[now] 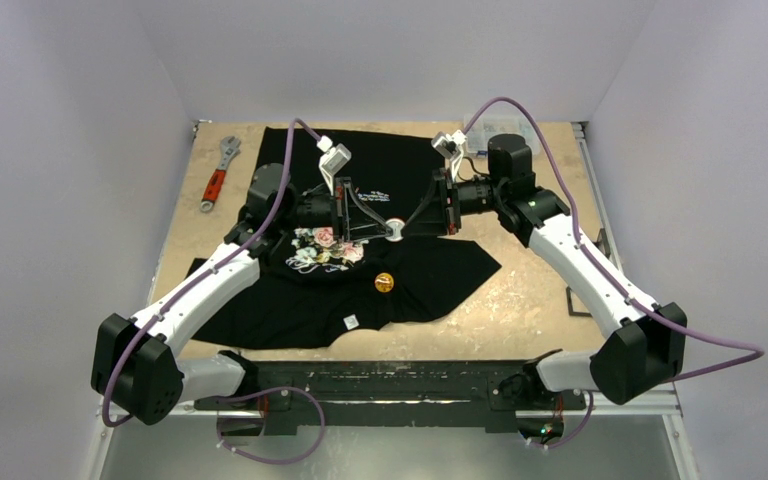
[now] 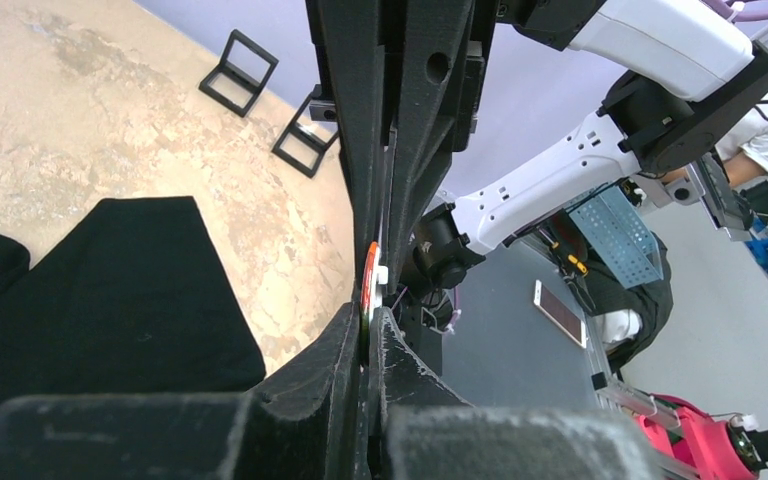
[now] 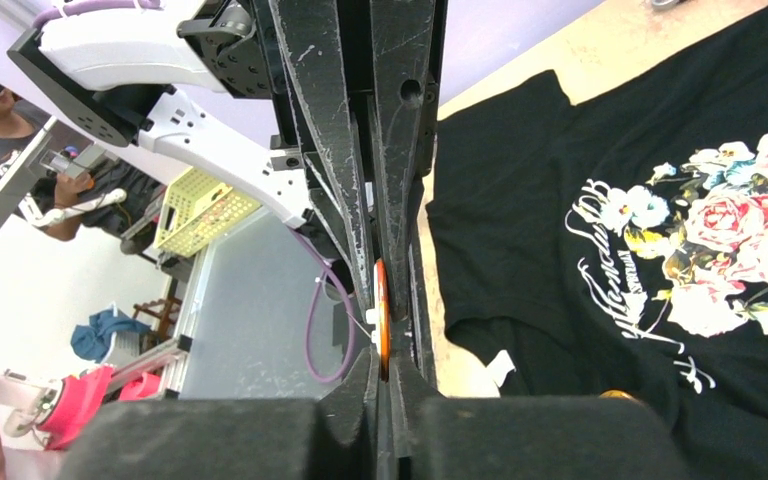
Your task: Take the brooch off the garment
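The left fingers (image 2: pixel 332 372) and right fingers (image 3: pixel 348 402) both pinch one thin, orange-rimmed brooch (image 3: pixel 382 320) edge-on in the air above the shirt (image 1: pixel 430 280), just beyond its rose print (image 1: pixel 325 248). A second orange disc (image 1: pixel 384 282) lies nearer than the print. One pinch should hold firm while the other eases off slowly.

Arms angled inward, left claw (image 1: pixel 384 231) and right claw (image 1: pixel 406 228) closed, tips meeting
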